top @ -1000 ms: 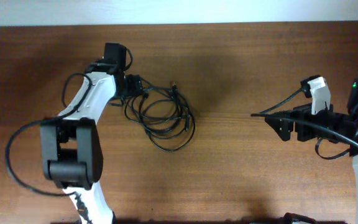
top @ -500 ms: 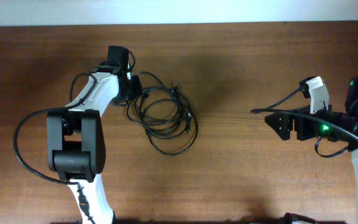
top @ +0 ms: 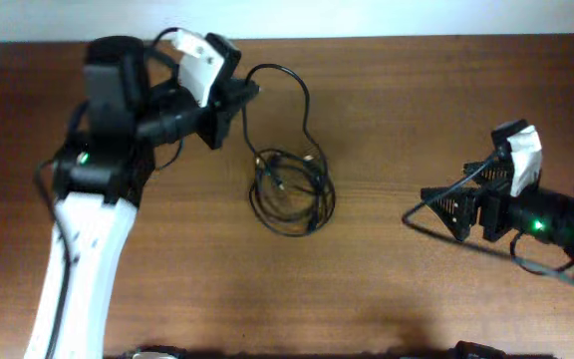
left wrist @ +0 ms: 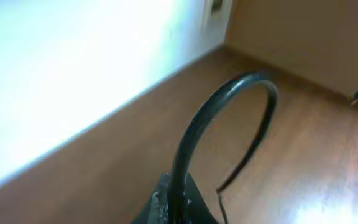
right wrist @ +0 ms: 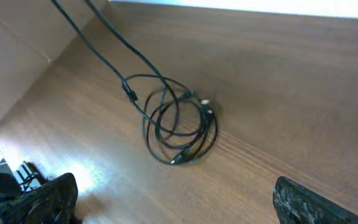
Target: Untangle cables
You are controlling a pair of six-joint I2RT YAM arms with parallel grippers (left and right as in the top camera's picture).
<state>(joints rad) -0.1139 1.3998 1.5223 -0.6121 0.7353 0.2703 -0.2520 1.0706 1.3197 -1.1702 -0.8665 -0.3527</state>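
Note:
The cables (top: 292,189) lie as a loose black coil on the middle of the wooden table. One strand (top: 302,95) rises from the coil in a high arc to my left gripper (top: 245,95), which is shut on it above the table's far side. In the left wrist view that cable (left wrist: 241,84) loops up out of the closed gripper (left wrist: 178,208) and drops back down. My right gripper (top: 444,204) hovers open to the right of the coil, apart from it. From the right wrist view the coil (right wrist: 179,127) sits ahead of the open gripper (right wrist: 179,205), whose fingers (right wrist: 48,199) hold nothing.
A pale wall runs along the table's far edge (top: 367,38). Thicker black wires (top: 486,249) trail from the right arm. Bare wood (top: 387,289) stretches between the coil and the front edge.
My left gripper has shut on a cable strand and lifted it up and to the right, out of the coil. The coil has slid right and tightened. The right gripper stayed roughly in place.

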